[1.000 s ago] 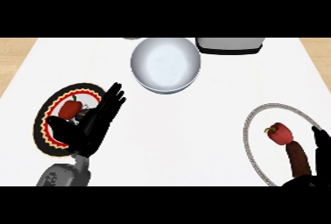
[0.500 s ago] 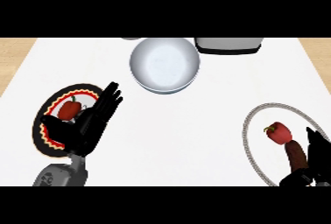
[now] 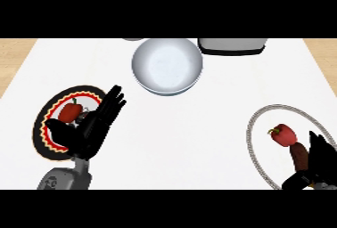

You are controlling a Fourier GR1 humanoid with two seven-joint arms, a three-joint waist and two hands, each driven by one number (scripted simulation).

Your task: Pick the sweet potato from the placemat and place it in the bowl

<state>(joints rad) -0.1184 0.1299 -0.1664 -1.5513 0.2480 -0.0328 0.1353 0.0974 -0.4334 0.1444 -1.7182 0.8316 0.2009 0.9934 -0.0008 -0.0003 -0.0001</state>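
Observation:
The brown sweet potato (image 3: 299, 156) lies on a white placemat with a grey rim (image 3: 258, 133) at the right, just below a red pepper (image 3: 284, 135). My right hand (image 3: 321, 165) comes in at the lower right corner. Its fingers (image 3: 320, 144) stretch along the potato's right side and its thumb sits below the potato, not closed round it. The white bowl (image 3: 167, 66) stands at the top centre with nothing in it. My left hand (image 3: 92, 127) is open, fingers straight, over the right part of a dark round mat (image 3: 49, 113).
A second red pepper (image 3: 70, 112) lies on the dark mat with the red and yellow zigzag ring, partly behind my left hand. A grey and black appliance (image 3: 233, 46) stands at the back right of the bowl. Wooden floor shows past both counter sides.
My right hand has crept up and a little left, closer alongside the sweet potato, with its thumb now showing below it. The left hand has hardly moved.

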